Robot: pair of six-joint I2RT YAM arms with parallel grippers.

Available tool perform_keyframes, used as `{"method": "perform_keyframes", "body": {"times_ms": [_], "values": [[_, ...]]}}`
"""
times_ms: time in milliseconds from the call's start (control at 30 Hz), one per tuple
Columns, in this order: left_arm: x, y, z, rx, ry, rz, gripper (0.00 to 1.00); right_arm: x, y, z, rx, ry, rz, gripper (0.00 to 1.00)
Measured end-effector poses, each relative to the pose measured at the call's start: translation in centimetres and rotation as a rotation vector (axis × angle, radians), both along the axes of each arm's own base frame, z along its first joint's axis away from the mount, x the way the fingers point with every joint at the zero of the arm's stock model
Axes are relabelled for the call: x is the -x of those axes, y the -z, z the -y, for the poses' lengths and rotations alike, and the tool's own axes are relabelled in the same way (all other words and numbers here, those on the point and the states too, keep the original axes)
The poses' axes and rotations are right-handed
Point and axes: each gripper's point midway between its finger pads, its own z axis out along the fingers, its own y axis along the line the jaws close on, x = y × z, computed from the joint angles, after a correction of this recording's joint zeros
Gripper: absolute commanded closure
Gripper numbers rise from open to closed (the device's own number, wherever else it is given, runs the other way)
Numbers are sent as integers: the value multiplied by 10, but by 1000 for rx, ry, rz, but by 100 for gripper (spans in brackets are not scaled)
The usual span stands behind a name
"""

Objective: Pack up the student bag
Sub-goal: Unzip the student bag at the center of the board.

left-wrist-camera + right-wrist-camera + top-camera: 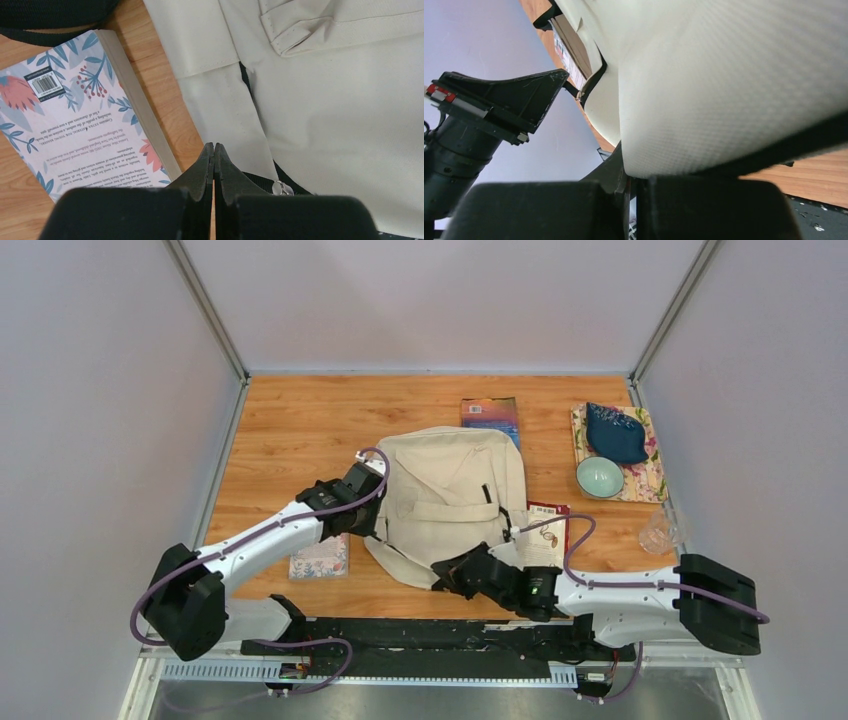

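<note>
The student bag is a beige canvas backpack lying flat mid-table with its front flap up. My left gripper sits at the bag's left edge. In the left wrist view its jaws are pressed together with the end of a black strap between them, over the bag's side panel and close to a silver zipper pull. My right gripper is at the bag's near edge. In the right wrist view it is closed on the bag's cream fabric, which bulges over and hides one fingertip.
A floral book lies left of the bag and shows in the left wrist view. A blue book lies behind the bag and a red-and-white booklet to its right. At far right are a mat with blue cloth, a teal bowl and a glass.
</note>
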Motion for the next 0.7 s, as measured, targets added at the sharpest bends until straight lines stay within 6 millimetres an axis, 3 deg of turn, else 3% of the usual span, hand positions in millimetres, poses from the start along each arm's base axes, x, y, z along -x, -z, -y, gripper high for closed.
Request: {"method": "perform_keyframes", "body": {"times_ms": [133, 233, 300, 367, 400, 433, 500, 533, 700], "values": [[0, 2, -6, -10, -17, -12, 100, -6, -7, -4, 18, -33, 51, 100], [-3, 0, -16, -24, -45, -3, 83, -17, -16, -14, 66, -81, 107, 100], [-5, -3, -26, -38, -72, 10, 62, -27, -20, -22, 112, -131, 142, 98], [-6, -7, -36, -55, -94, 24, 40, -38, -23, -32, 150, -191, 160, 82], [-7, -9, -41, -59, -107, 29, 37, -44, -22, -35, 167, -216, 170, 73], [-7, -12, -47, -62, -129, 34, 34, -48, -21, -38, 185, -250, 179, 50], [-7, -15, -57, -62, -161, 38, 29, -51, -19, -40, 207, -295, 189, 38], [-6, -17, -65, -59, -188, 41, 24, -51, -18, -40, 225, -329, 202, 34], [-2, -24, -103, -23, -324, 57, 22, -35, -17, -33, 280, -450, 231, 28]]}}
